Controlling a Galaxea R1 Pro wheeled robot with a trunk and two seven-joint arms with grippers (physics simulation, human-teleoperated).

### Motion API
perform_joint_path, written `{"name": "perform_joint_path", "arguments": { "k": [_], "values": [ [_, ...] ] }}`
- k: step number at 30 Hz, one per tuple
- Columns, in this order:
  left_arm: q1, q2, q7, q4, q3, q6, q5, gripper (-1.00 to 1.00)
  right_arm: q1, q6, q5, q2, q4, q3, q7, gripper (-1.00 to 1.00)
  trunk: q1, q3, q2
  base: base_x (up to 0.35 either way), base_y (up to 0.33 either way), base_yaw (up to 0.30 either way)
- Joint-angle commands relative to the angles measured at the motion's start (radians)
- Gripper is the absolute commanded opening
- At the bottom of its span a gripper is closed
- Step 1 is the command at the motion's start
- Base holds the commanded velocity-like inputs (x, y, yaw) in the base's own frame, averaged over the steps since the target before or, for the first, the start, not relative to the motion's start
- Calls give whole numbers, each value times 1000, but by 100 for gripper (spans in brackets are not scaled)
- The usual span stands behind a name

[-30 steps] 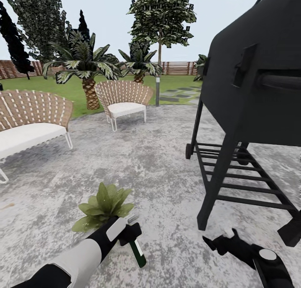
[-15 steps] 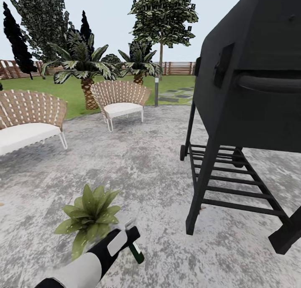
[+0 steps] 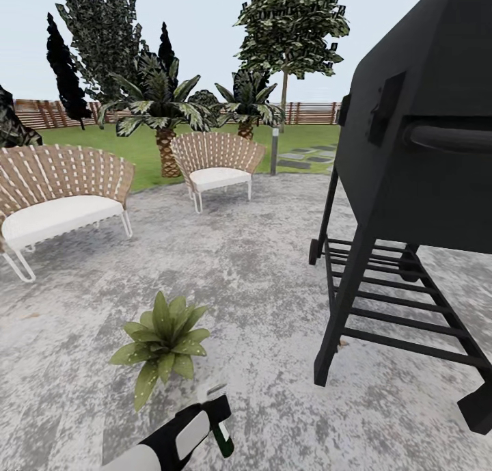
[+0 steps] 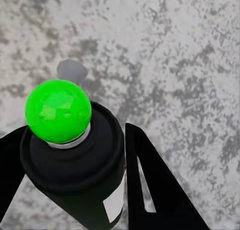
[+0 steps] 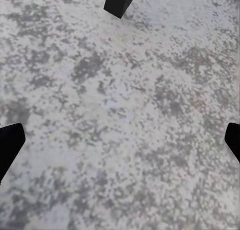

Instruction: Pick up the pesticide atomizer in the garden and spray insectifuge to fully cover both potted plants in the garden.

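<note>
The left pincer [image 3: 217, 416], clamped on the pesticide atomizer [image 3: 220, 435], is half cut off near the potted plant [image 3: 162, 338]; the right pincer [image 5: 120, 135] stands wide apart.

A potted plant [image 3: 162, 340] sits on the paved circle [image 3: 260, 266], just ahead of the left gripper [image 3: 213, 416], which holds the pesticide atomizer [image 3: 220, 435]. A grill [image 3: 417, 184] stands to the right. Two chairs [image 3: 58, 197] [image 3: 217, 163] sit further back on the left, with palms [image 3: 160, 115], lawn [image 3: 137, 150] and what appears to be a fence [image 3: 301, 112] behind them.
</note>
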Motion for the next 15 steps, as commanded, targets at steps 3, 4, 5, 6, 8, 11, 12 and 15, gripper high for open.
{"name": "perform_joint_path", "arguments": {
  "k": [3, 4, 5, 6, 8, 11, 12, 15],
  "values": [
    [0, 61, -3, 3, 6, 41, 1, -100, 0, -12, 1, 0, 1, -1, 2, 100, 0, 0, 0, -1, 0, 1],
    [0, 75, -5, 2, 8, 43, 3, -100, 0, -12, 1, 0, 1, -1, 2, 100, 0, 0, 0, 0, 0, 0],
    [-1, 80, -2, 1, 10, 44, 5, -100, 0, -13, 1, 0, 1, -1, 2, 100, 0, 0, 0, 0, 0, 0],
    [-4, 82, 4, -1, 12, 40, 5, -100, 0, -13, 1, 0, -1, -1, 3, 100, 0, 0, 0, 0, 0, 0],
    [-14, 79, 30, -14, 23, 13, 5, -100, 0, -13, 1, 0, -2, -1, 3, 100, 0, 0, 0, 0, 0, 0],
    [-26, 68, 202, -86, 31, -27, 5, -100, 0, -13, -1, 0, -6, -1, 3, 100, 0, 0, 0, 0, 0, 0],
    [-27, 65, 261, -105, 32, -28, 7, -100, 0, -13, -1, 0, -7, -1, 3, 100, 0, 0, 0, 0, 0, 0],
    [-30, 54, 369, -128, 33, -21, 8, -100, 0, -14, -2, 0, -9, -1, 4, 100, 0, 0, 0, 0, 0, 0]
  ]
}}
